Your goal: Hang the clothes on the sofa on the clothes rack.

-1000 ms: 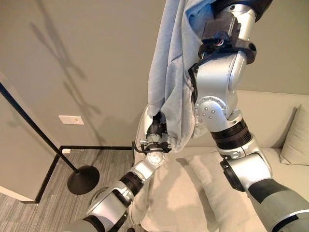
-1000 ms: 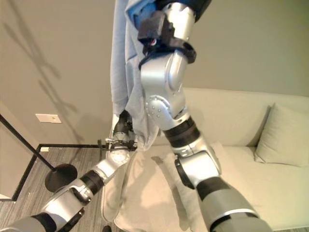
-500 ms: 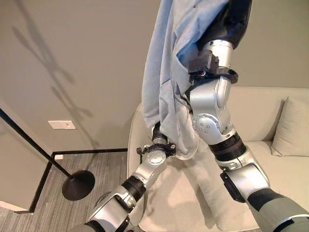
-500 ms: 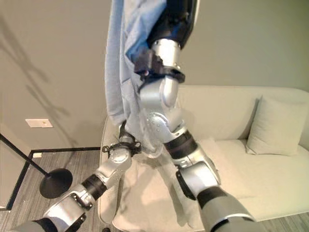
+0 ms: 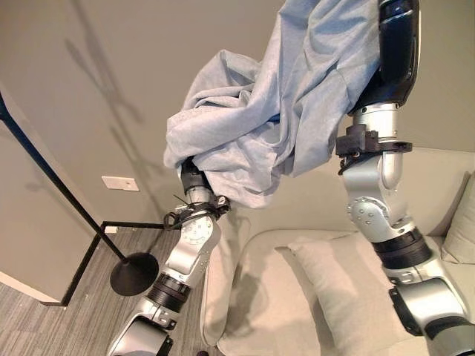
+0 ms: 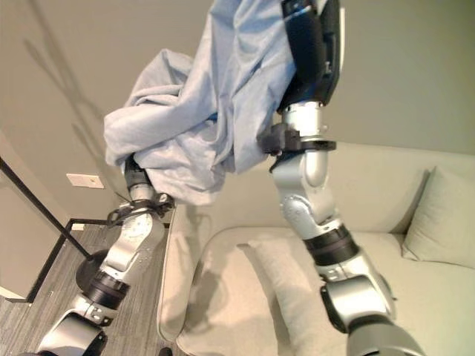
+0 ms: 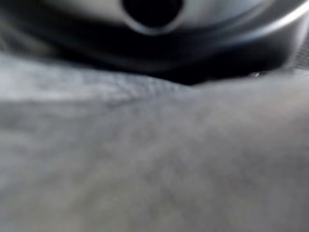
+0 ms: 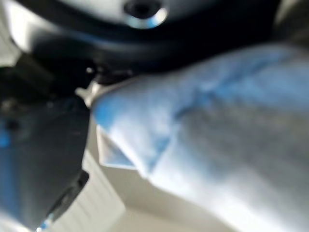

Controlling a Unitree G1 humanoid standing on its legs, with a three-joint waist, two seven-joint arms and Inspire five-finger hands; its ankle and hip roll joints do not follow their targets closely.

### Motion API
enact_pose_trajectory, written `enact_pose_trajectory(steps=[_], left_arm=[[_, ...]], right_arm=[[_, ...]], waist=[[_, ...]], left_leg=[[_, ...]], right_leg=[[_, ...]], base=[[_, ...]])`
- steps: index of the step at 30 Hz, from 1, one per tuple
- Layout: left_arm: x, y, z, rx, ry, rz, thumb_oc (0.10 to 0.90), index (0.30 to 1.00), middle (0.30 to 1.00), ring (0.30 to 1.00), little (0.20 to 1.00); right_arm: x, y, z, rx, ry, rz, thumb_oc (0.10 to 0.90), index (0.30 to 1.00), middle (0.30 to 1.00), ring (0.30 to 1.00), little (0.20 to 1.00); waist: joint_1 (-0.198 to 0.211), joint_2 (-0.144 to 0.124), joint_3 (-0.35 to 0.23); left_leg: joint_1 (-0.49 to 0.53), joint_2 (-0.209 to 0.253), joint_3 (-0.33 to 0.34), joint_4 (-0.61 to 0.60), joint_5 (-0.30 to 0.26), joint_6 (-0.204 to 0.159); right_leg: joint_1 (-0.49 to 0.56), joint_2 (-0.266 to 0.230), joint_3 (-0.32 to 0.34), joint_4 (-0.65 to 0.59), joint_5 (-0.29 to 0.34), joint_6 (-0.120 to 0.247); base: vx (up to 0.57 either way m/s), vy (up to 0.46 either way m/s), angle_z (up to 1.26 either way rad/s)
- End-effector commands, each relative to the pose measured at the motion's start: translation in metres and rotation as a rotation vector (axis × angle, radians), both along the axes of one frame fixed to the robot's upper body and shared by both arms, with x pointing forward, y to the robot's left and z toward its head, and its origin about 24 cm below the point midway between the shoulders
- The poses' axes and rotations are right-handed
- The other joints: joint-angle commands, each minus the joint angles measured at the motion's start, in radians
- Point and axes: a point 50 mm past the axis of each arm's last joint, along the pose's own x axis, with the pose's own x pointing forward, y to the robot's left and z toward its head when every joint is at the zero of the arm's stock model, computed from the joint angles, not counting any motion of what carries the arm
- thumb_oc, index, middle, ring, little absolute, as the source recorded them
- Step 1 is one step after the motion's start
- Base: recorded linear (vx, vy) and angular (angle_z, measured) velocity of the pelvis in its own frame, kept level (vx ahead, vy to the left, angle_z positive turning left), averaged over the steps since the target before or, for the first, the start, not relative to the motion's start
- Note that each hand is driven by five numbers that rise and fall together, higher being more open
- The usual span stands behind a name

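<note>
Overhead, a pale blue-grey garment hung in the air between the two raised arms, well above the cream sofa and touching neither its seat nor its cushions. The cloth ran from the top edge of the head views, where it draped down beside the right forearm, across and down in bunched folds to the left arm's wrist.

The left hand was almost wholly buried: only a dark stub showed just under the lowest folds, and its fingers were lost inside the cloth, so I could not tell whether they were curled on it or loose. Its wrist view gave grey fabric pressed close against the lens and a dark curved edge of the hand, nothing finer.

The right hand showed as a dark bulk reaching up to the top of the frame, its fingers cut off or covered by the garment. Its wrist view was smeared, with blue cloth lying over dark shapes, and the grip could not be made out there either.

To the left, the clothes rack appeared only as a slanting black pole ending in a round black base on the grey floor, apart from the garment; its upper part was out of frame. A pillow leaned at the sofa's far end.
</note>
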Motion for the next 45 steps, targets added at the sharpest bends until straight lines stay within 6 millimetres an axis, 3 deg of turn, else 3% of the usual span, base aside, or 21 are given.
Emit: enact_pose_trajectory(steps=[1, 6, 11, 14, 16, 18, 21, 22, 23, 24, 25, 26, 27, 29, 31, 32, 35, 36, 38, 43, 45], left_arm=[[-0.012, 0.005, 0.051, 0.087, -0.320, 0.068, 0.400, 0.300, 0.300, 0.300, 0.300], [-0.033, 0.037, 0.073, 0.272, -0.469, 0.291, 0.400, 0.300, 0.300, 0.300, 0.300], [-0.050, 0.061, 0.095, 0.455, -0.605, 0.493, 0.400, 0.300, 0.300, 0.300, 0.300], [-0.058, 0.060, 0.099, 0.472, -0.657, 0.508, 0.400, 0.300, 0.300, 0.300, 0.300], [-0.063, 0.058, 0.096, 0.490, -0.678, 0.497, 0.400, 0.300, 0.300, 0.300, 0.300], [-0.066, 0.058, 0.093, 0.480, -0.678, 0.491, 0.400, 0.300, 0.300, 0.300, 0.300], [-0.068, 0.056, 0.088, 0.504, -0.670, 0.479, 0.400, 0.300, 0.300, 0.300, 0.300], [-0.068, 0.053, 0.084, 0.518, -0.655, 0.437, 0.400, 0.300, 0.300, 0.300, 0.300], [-0.064, 0.044, 0.072, 0.515, -0.600, 0.360, 0.400, 0.300, 0.300, 0.300, 0.300], [-0.064, 0.043, 0.072, 0.516, -0.601, 0.358, 0.400, 0.300, 0.300, 0.300, 0.300], [-0.070, 0.048, 0.074, 0.560, -0.632, 0.382, 0.400, 0.300, 0.300, 0.300, 0.300], [-0.070, 0.048, 0.074, 0.561, -0.631, 0.383, 0.400, 0.300, 0.300, 0.300, 0.300], [-0.072, 0.052, 0.074, 0.538, -0.635, 0.415, 0.400, 0.300, 0.300, 0.300, 0.300], [-0.072, 0.051, 0.073, 0.549, -0.639, 0.424, 0.400, 0.300, 0.300, 0.300, 0.300], [-0.074, 0.057, 0.073, 0.591, -0.637, 0.466, 0.400, 0.300, 0.300, 0.300, 0.300], [-0.074, 0.058, 0.073, 0.590, -0.637, 0.466, 0.400, 0.300, 0.300, 0.300, 0.300], [-0.075, 0.069, 0.077, 0.612, -0.637, 0.551, 0.400, 0.300, 0.300, 0.300, 0.300], [-0.075, 0.069, 0.077, 0.612, -0.637, 0.551, 0.400, 0.300, 0.300, 0.300, 0.300], [-0.072, 0.072, 0.079, 0.593, -0.638, 0.598, 0.400, 0.300, 0.300, 0.300, 0.300], [-0.062, 0.077, 0.084, 0.650, -0.648, 0.685, 0.400, 0.300, 0.300, 0.300, 0.300], [-0.059, 0.081, 0.095, 0.691, -0.697, 0.760, 0.400, 0.300, 0.300, 0.300, 0.300]], right_arm=[[-0.020, 0.010, 0.026, -0.113, -0.181, 0.117, 0.400, 0.300, 0.300, 0.300, 0.300], [-0.030, 0.002, 0.014, -0.189, -0.210, 0.138, 0.400, 0.300, 0.300, 0.300, 0.300], [-0.040, 0.005, -0.017, 0.017, -0.176, 0.157, 0.400, 0.300, 0.300, 0.300, 0.300], [-0.043, 0.009, -0.037, 0.124, -0.111, 0.179, 0.400, 0.300, 0.300, 0.300, 0.300], [-0.043, 0.002, -0.058, 0.187, -0.033, 0.127, 0.400, 0.300, 0.300, 0.300, 0.300], [-0.045, 0.000, -0.061, 0.208, -0.024, 0.112, 0.400, 0.300, 0.300, 0.300, 0.300], [-0.049, -0.007, -0.068, 0.211, -0.012, 0.066, 0.400, 0.300, 0.300, 0.300, 0.300], [-0.051, -0.011, -0.072, 0.198, 0.001, 0.045, 0.400, 0.300, 0.300, 0.300, 0.300], [-0.052, -0.018, -0.082, 0.205, 0.044, -0.027, 0.400, 0.300, 0.300, 0.300, 0.300], [-0.052, -0.018, -0.082, 0.206, 0.044, -0.029, 0.400, 0.300, 0.300, 0.300, 0.300], [-0.054, -0.014, -0.087, 0.261, 0.055, -0.008, 0.400, 0.300, 0.300, 0.300, 0.300], [-0.054, -0.014, -0.087, 0.262, 0.056, -0.007, 0.400, 0.300, 0.300, 0.300, 0.300], [-0.053, -0.012, -0.087, 0.281, 0.052, -0.012, 0.400, 0.300, 0.300, 0.300, 0.300], [-0.056, -0.013, -0.088, 0.279, 0.048, -0.014, 0.400, 0.300, 0.300, 0.300, 0.300], [-0.060, -0.017, -0.083, 0.235, 0.016, -0.035, 0.400, 0.300, 0.300, 0.300, 0.300], [-0.060, -0.017, -0.083, 0.235, 0.015, -0.035, 0.400, 0.300, 0.300, 0.300, 0.300], [-0.065, -0.019, -0.079, 0.206, -0.018, -0.043, 0.400, 0.300, 0.300, 0.300, 0.300], [-0.065, -0.019, -0.079, 0.206, -0.018, -0.043, 0.400, 0.300, 0.300, 0.300, 0.300], [-0.067, -0.026, -0.077, 0.196, -0.045, -0.093, 0.400, 0.300, 0.300, 0.300, 0.300], [-0.065, -0.031, -0.072, 0.199, -0.075, -0.178, 0.400, 0.300, 0.300, 0.300, 0.300], [-0.059, -0.032, -0.068, 0.149, -0.078, -0.190, 0.400, 0.300, 0.300, 0.300, 0.300]], waist=[[0.038, -0.040, -0.137], [0.062, -0.046, -0.105], [0.072, -0.053, -0.077], [0.062, -0.042, -0.071], [0.055, -0.018, -0.073], [0.053, -0.006, -0.073], [0.049, 0.015, -0.081], [0.039, 0.020, -0.086], [0.039, 0.009, -0.079], [0.040, 0.003, -0.079], [0.058, -0.028, -0.044], [0.061, -0.028, -0.046], [0.077, -0.027, -0.018], [0.068, -0.027, -0.008], [0.069, -0.024, -0.014], [0.069, -0.024, -0.014], [0.077, -0.035, -0.033], [0.077, -0.035, -0.033], [0.065, -0.057, -0.053], [0.056, -0.078, -0.072], [0.054, -0.094, -0.090]], left_leg=[[0.006, 0.096, -0.015, 0.004, -0.049, -0.097], [-0.011, 0.093, -0.037, 0.004, -0.039, -0.090], [0.020, 0.171, -0.011, 0.065, -0.075, -0.092], [0.043, 0.282, -0.029, 0.080, 0.018, -0.103], [0.066, 0.362, -0.072, 0.064, 0.112, -0.156], [0.061, 0.367, -0.096, 0.059, 0.134, -0.170], [0.060, 0.361, -0.101, 0.042, 0.067, -0.186], [0.065, 0.354, -0.073, 0.030, -0.004, -0.190], [0.062, 0.271, -0.059, 0.033, -0.161, -0.158], [0.060, 0.263, -0.058, 0.040, -0.164, -0.155], [0.092, 0.130, -0.013, 0.010, -0.213, -0.076], [0.098, 0.130, -0.008, 0.008, -0.220, -0.075], [0.107, 0.090, 0.030, 0.004, -0.221, -0.052], [0.108, 0.057, 0.032, 0.004, -0.224, -0.031], [0.107, 0.024, 0.038, 0.004, -0.223, -0.001], [0.105, 0.024, 0.038, 0.004, -0.219, -0.002], [0.093, -0.005, 0.052, 0.004, -0.210, 0.013], [0.093, -0.005, 0.052, 0.004, -0.210, 0.013], [0.092, -0.034, 0.050, 0.004, -0.211, 0.016], [0.107, -0.054, 0.046, 0.030, -0.238, 0.016], [0.109, -0.046, 0.056, 0.121, -0.294, 0.008]], right_leg=[[-0.062, 0.011, 0.008, 0.072, -0.028, 0.028], [-0.078, 0.012, 0.001, 0.083, -0.035, 0.032], [-0.114, -0.047, -0.030, 0.108, -0.025, 0.045], [-0.155, -0.090, -0.027, 0.113, -0.008, 0.069], [-0.166, -0.136, -0.033, 0.094, 0.009, 0.110], [-0.161, -0.147, -0.038, 0.083, 0.016, 0.123], [-0.148, -0.184, -0.053, 0.056, 0.033, 0.153], [-0.141, -0.210, -0.061, 0.040, 0.051, 0.166], [-0.141, -0.302, -0.071, 0.020, 0.141, 0.199], [-0.139, -0.309, -0.069, 0.016, 0.144, 0.202], [-0.215, -0.406, -0.086, 0.048, 0.324, 0.209], [-0.212, -0.405, -0.084, 0.046, 0.319, 0.211], [-0.251, -0.412, -0.157, 0.082, 0.321, 0.205], [-0.251, -0.355, -0.135, 0.120, 0.251, 0.185], [-0.229, -0.221, -0.113, 0.190, 0.082, 0.134], [-0.233, -0.222, -0.112, 0.192, 0.084, 0.132], [-0.210, -0.105, -0.142, 0.240, -0.014, 0.085], [-0.210, -0.105, -0.142, 0.241, -0.014, 0.084], [-0.193, -0.010, -0.089, 0.226, -0.045, 0.059], [-0.155, 0.013, -0.056, 0.177, -0.030, 0.039], [-0.123, 0.009, -0.051, 0.138, -0.023, 0.035]], base=[[-0.05, -0.030, 0.12], [-0.08, 0.021, 0.07], [-0.09, 0.190, 0.33], [-0.09, 0.328, 0.03], [-0.08, 0.611, 0.10], [-0.03, 0.382, 0.22], [-0.01, 0.326, 0.23], [-0.07, 0.655, 0.80], [-0.07, 0.663, 1.21], [-0.18, 1.109, 1.23], [-0.10, 0.618, 0.42], [-0.21, 0.927, -0.09], [-0.11, 0.461, -0.39], [-0.12, 0.476, -0.41], [-0.05, 0.354, -0.07], [-0.03, 0.238, -0.02], [-0.01, 0.126, -0.24], [0.03, 0.100, -0.30], [0.07, 0.083, -0.17], [0.11, -0.009, 0.07], [0.21, -0.081, 0.05]])
